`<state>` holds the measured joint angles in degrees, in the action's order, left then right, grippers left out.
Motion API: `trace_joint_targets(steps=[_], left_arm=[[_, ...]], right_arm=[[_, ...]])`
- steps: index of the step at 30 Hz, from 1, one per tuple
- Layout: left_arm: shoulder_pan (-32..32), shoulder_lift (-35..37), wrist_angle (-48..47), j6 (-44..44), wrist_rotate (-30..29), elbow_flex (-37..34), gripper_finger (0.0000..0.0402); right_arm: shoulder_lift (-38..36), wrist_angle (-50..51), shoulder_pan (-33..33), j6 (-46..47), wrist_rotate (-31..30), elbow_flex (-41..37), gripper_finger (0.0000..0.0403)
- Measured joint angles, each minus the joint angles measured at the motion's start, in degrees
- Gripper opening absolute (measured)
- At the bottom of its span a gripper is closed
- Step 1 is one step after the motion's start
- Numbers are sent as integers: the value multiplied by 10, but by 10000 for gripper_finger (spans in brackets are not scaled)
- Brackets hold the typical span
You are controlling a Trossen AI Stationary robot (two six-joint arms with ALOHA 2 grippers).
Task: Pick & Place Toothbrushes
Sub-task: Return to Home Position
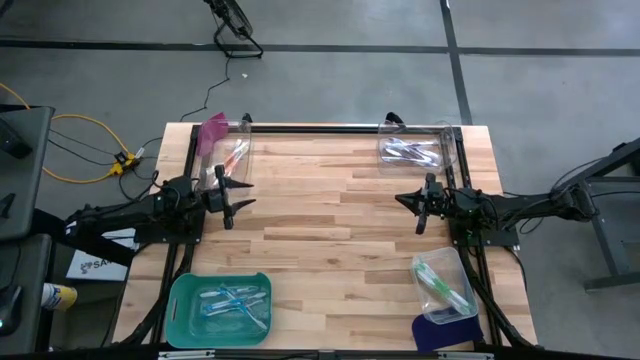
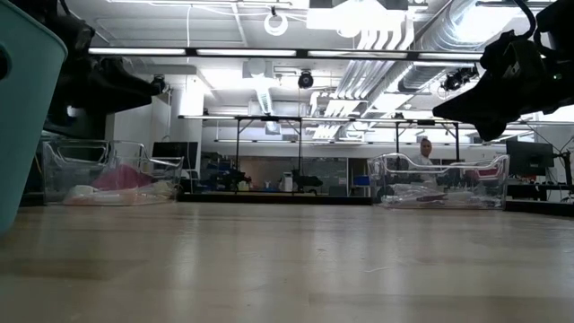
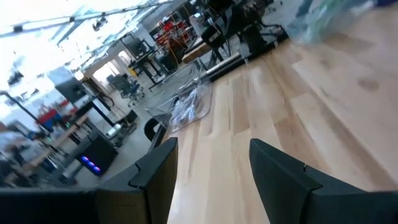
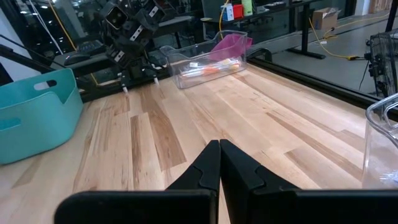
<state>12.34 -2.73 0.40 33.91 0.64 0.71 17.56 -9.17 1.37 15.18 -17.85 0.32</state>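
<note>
Toothbrushes sorted, arms judged to be home
The toothbrushes (image 1: 236, 299) are seen lying in bins at the corners of the table (image 1: 330, 230), among them the teal bin (image 1: 181, 300) and a clear bin (image 1: 460, 272); none is gripped. The left hand (image 3: 212, 152) is shown spread above the table's left side, the right hand (image 4: 219, 149) pressed together above its right. The return to rest is judged to be done, and no further retreat is called for next
</note>
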Motion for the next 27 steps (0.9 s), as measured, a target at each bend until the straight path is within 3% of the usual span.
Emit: trace_joint_targets(steps=[6,27], left_arm=[[0,-5,0,66,0,0,193],[0,-5,0,64,0,0,193]], right_arm=[[0,0,0,0,0,0,2],[0,0,0,0,0,0,2]])
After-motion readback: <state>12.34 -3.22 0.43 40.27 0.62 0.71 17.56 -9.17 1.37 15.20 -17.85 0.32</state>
